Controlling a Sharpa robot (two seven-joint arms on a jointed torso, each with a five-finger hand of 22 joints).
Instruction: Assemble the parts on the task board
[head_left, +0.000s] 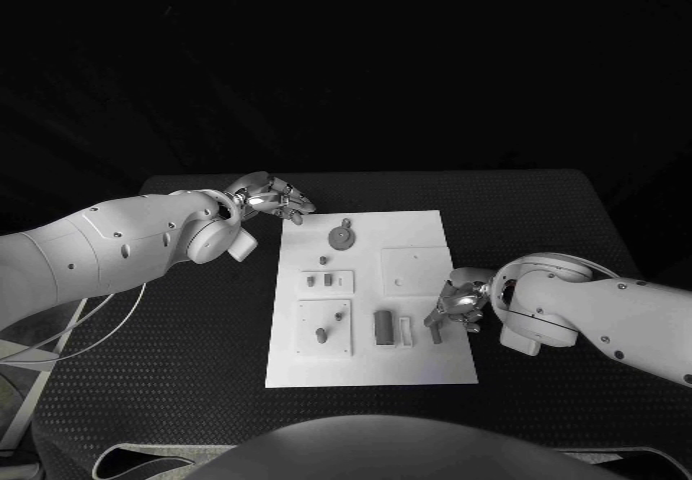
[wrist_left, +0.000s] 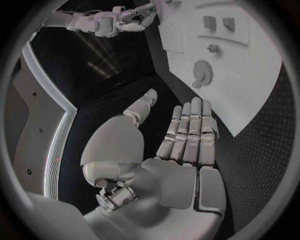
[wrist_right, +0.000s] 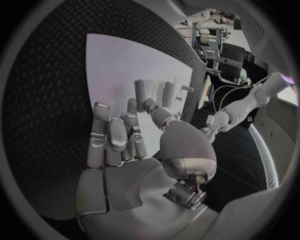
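Observation:
The white task board (head_left: 368, 365) lies in the middle of the black table. On it are a round toothed disc (head_left: 340, 236), two small blocks (head_left: 326, 281), short pegs (head_left: 330, 327) and a dark upright bar (head_left: 384, 327) next to an empty white slotted holder. My right hand (head_left: 459, 303) hovers at the board's right edge, its fingertips close to the bar, a dark peg in it. In the right wrist view its fingers (wrist_right: 103, 137) stretch over the board (wrist_right: 119, 65) toward the bar (wrist_right: 140, 90). My left hand (head_left: 271, 198) hangs open off the board's far left corner, fingers straight (wrist_left: 190, 130), near the disc (wrist_left: 202, 73).
A raised square plate (head_left: 411, 268) occupies the board's right middle. Black mesh table (head_left: 188, 340) surrounds the board on all sides. A cable (head_left: 87, 330) trails off the table's left edge under my left arm.

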